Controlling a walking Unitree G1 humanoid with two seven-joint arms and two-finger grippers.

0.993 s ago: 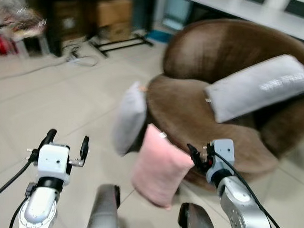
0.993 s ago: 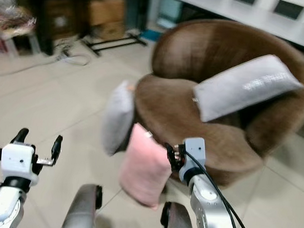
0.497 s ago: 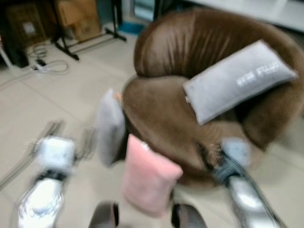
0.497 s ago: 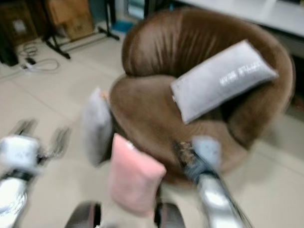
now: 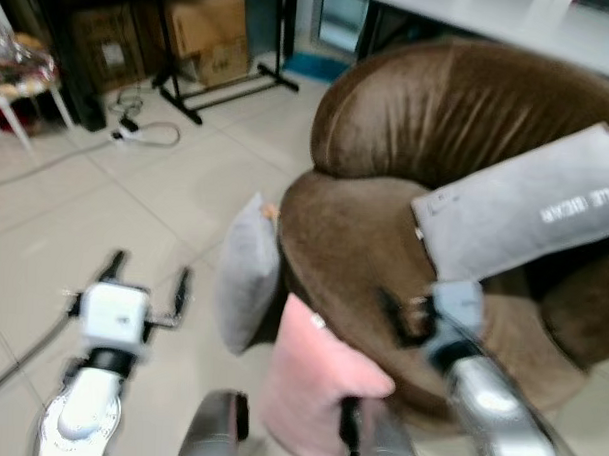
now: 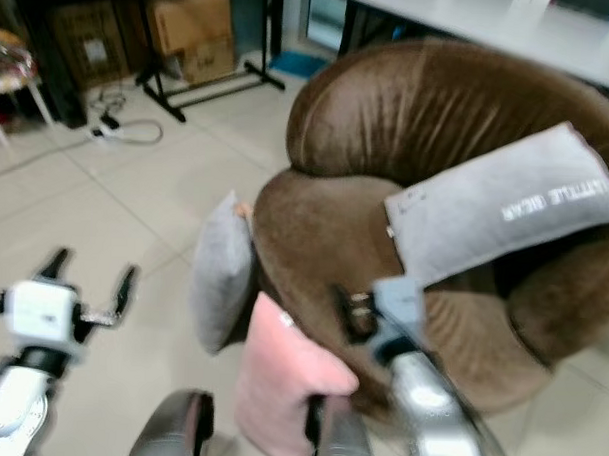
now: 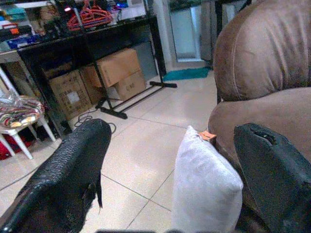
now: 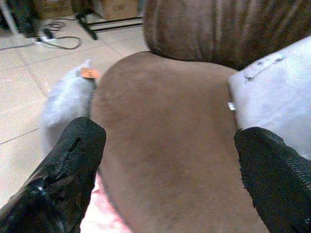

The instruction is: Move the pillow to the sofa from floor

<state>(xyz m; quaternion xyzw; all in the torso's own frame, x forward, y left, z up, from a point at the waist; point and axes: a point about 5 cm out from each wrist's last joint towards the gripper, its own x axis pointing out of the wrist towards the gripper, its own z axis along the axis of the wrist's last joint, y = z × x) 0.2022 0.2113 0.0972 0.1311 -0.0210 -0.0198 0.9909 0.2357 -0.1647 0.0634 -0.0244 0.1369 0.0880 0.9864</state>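
Brown plush covers the round sofa (image 5: 425, 222), my landmark, and from my head I see why the cushions sit as they do: a pink pillow (image 5: 314, 383) stands on the floor leaning against the sofa's front edge, propped by it, and a grey pillow (image 5: 247, 271) leans just beside it against the sofa's left flank, while a lettered grey cushion (image 5: 530, 211) already lies on the seat. My left gripper (image 5: 142, 282) hovers left of the sofa over the tiles, fingers spread wide; my right gripper (image 5: 407, 312) hangs over the seat's front, blurred. Along my left wrist, the grey pillow stands between my parted fingers (image 7: 68, 170), with an orange tag where it touches the sofa; I judge I am lining up on it. Along my right wrist, the spread fingers (image 8: 73, 160) frame the bare seat. Pale glossy tiles (image 5: 75, 210) run back from the sofa to cardboard boxes (image 5: 206, 34), a black rack and a trailing cable (image 5: 138, 132).
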